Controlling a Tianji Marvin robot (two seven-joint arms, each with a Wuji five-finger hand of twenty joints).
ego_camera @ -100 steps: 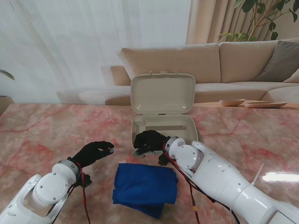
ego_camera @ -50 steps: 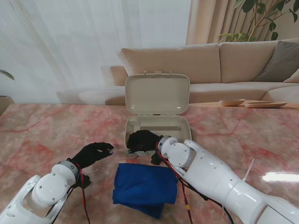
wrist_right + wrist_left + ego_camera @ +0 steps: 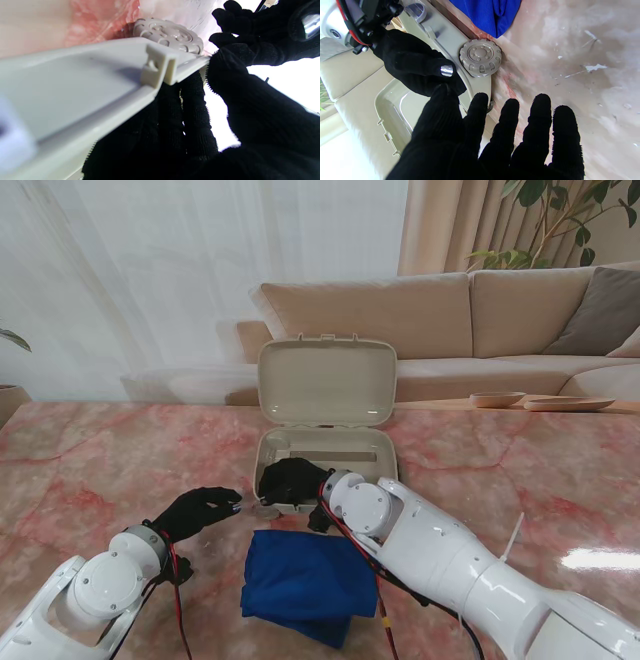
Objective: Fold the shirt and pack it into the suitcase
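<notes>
- Since the earlier frames the suitcase (image 3: 325,442) has slid toward my left across the table (image 3: 90,460), drawn along by my right hand (image 3: 290,482), while the shirt (image 3: 312,585) and my left hand (image 3: 198,508) have kept their places.
- I see the shirt as a folded blue bundle lying on the table near its near edge, roughly in the middle, just in front of the suitcase and not inside it.
- I see the suitcase open behind the shirt, its lid (image 3: 327,382) standing upright on the far side and its beige tray facing up.
- My right hand is clamped on the suitcase's near left rim; in the right wrist view the fingers (image 3: 190,105) curl under the rim (image 3: 82,82) and the thumb sits on its outer side, so it is pinching the case wall.
- Just beside that grip a round ridged wheel (image 3: 480,57) sits at the case's corner, against the table.
- My left hand hovers over the table to the left of the suitcase, fingers (image 3: 541,117) spread and holding nothing, with the fingertips close to the right hand and the case's corner.
- Beyond the far edge of the table stands a beige sofa (image 3: 480,320).
</notes>
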